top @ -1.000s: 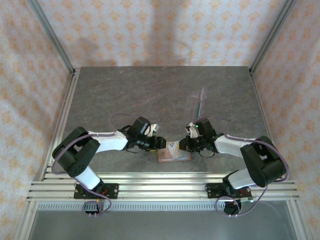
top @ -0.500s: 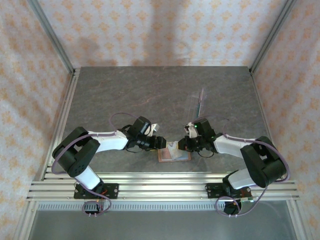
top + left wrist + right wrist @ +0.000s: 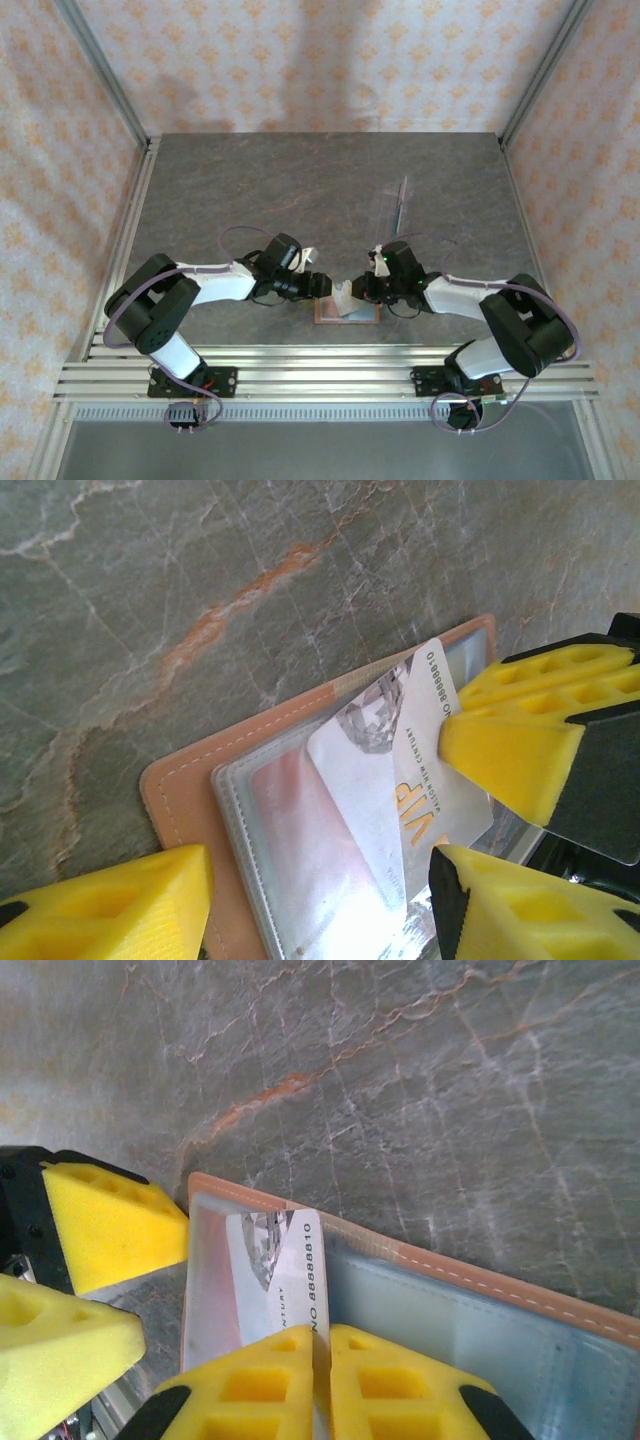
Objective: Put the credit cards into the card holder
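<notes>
card holder open flat on worktop, right end effector clenched on pale VIP card over the clear sleeve, left end effector released w/ holder edge btwn its fingers

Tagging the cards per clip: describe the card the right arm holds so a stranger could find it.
Midway along the table's near edge lies the open card holder. At its clear sleeves, the jaws of the right gripper pinch a pale card; a diamond picture, the letters VIP and a number mark it out.
</notes>
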Action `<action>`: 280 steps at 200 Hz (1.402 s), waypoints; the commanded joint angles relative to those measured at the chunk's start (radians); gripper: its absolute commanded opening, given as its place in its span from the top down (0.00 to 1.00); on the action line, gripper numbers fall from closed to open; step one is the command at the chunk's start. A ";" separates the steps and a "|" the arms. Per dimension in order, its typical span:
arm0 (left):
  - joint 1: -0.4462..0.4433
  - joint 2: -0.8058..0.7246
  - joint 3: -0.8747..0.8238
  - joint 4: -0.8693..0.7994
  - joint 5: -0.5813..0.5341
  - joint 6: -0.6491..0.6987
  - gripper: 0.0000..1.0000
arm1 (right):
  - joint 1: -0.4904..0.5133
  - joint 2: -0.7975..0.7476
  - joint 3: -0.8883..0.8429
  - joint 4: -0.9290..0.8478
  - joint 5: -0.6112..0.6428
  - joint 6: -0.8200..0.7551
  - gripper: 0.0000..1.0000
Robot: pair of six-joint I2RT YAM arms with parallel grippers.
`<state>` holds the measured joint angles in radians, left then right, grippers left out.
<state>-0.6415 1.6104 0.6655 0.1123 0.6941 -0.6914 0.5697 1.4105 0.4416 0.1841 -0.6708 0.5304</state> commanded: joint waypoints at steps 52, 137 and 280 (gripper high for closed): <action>-0.008 0.017 -0.025 0.021 -0.033 -0.025 0.41 | 0.093 -0.032 -0.045 0.077 0.129 0.132 0.81; -0.008 0.014 -0.022 0.019 -0.047 -0.037 0.45 | 0.102 -0.123 -0.028 -0.105 0.126 0.098 0.76; -0.008 0.027 -0.025 0.016 -0.036 -0.029 0.46 | 0.124 -0.176 0.039 -0.298 0.204 0.060 0.65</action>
<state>-0.6415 1.6112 0.6449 0.1505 0.6724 -0.7349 0.6895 1.2179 0.4618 -0.0605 -0.5102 0.6102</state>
